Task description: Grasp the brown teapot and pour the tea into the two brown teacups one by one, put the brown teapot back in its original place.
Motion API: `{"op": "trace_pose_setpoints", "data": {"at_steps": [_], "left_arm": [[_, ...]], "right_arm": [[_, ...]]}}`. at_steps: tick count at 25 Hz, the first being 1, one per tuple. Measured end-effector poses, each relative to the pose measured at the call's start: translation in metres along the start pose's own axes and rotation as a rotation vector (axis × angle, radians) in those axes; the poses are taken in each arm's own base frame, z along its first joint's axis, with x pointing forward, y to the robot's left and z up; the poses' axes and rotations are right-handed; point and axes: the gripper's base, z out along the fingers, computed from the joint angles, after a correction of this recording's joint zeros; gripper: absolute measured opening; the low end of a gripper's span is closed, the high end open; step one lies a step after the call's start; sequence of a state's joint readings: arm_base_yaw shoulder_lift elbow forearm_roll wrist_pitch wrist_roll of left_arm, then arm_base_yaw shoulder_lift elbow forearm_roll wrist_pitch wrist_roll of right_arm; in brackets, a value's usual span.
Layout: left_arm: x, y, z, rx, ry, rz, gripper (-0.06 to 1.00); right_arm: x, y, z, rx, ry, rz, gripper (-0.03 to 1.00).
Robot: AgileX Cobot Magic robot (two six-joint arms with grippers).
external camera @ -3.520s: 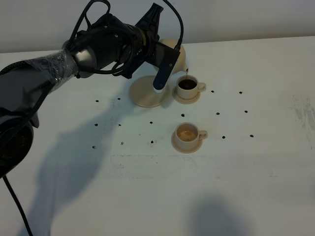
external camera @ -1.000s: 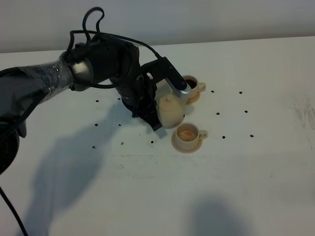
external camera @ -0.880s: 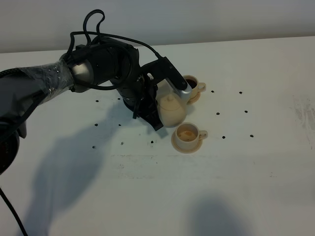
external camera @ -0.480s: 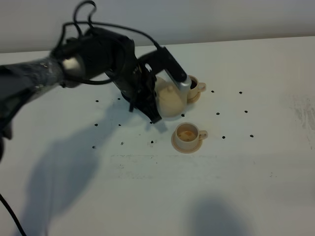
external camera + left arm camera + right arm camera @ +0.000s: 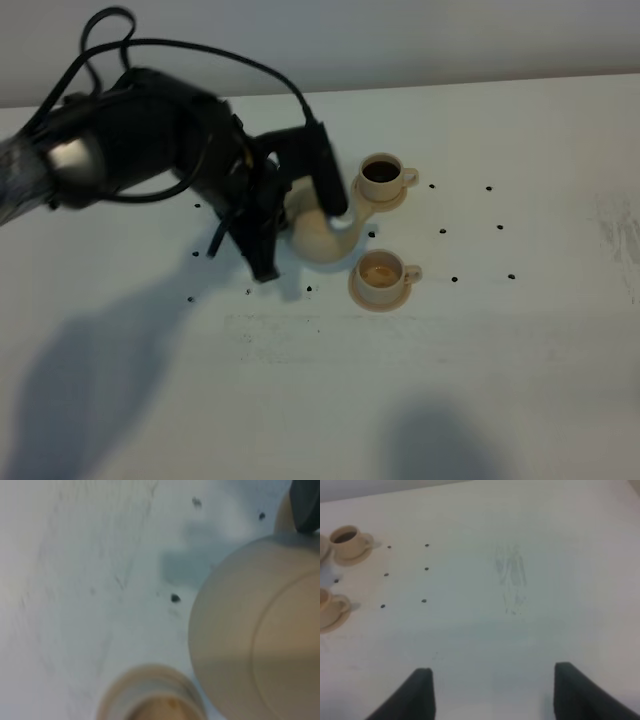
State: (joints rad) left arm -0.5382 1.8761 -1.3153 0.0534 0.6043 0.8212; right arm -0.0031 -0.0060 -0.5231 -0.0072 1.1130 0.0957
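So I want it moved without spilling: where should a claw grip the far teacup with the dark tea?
Its loop handle, from the right of the high view. The far teacup stands upright on its saucer, handle sticking out that way, while the teapot sits close on its left.

Your right gripper [image 5: 490, 692] has its two dark fingers [image 5: 420, 697] spread wide, the white table [image 5: 530, 630] showing between them. Farther out and off to one side stand two beige teacups on saucers [image 5: 360, 555]. The farther cup [image 5: 346, 539] holds dark tea; the nearer cup [image 5: 327, 606] is cut by the frame edge. Black dots [image 5: 426, 569] and a faint grey scuff [image 5: 512, 577] mark the tabletop.
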Motion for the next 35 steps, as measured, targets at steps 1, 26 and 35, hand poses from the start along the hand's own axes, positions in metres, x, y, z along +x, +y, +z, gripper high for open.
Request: {"op": "trace_pose_setpoints", "data": {"at_steps": [1, 26, 35], "left_arm": [[0.003, -0.003, -0.002, -0.012, -0.004, 0.035, 0.09], [0.011, -0.004, 0.007, -0.215, 0.004, 0.474, 0.09], [0.000, -0.011, 0.019, -0.227, -0.030, 0.548, 0.09]], "right_arm": [[0.000, 0.000, 0.000, 0.000, 0.000, 0.000, 0.50], [0.000, 0.000, 0.000, 0.000, 0.000, 0.000, 0.50], [0.000, 0.000, 0.000, 0.000, 0.000, 0.000, 0.50]]}}
